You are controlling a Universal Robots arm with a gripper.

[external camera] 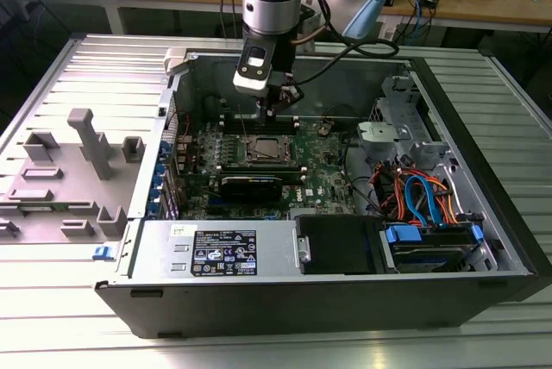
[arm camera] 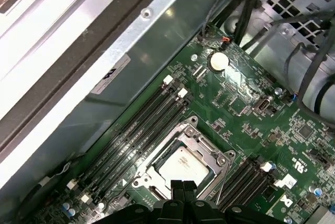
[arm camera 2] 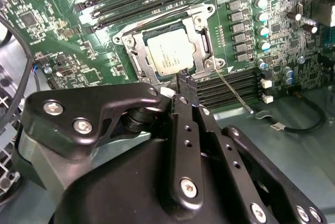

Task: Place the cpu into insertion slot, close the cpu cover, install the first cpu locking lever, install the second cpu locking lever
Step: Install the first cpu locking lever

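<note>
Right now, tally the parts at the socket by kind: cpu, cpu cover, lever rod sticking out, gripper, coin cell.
cpu: 1
cpu cover: 1
lever rod sticking out: 1
gripper: 1
coin cell: 1
Total: 5

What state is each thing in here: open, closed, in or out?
cpu: seated in place.
cover: down over the cpu.
lever: sticks out sideways, looks unlatched.
gripper: shut, tips beside the cover's edge.
case: open, side off.
</note>
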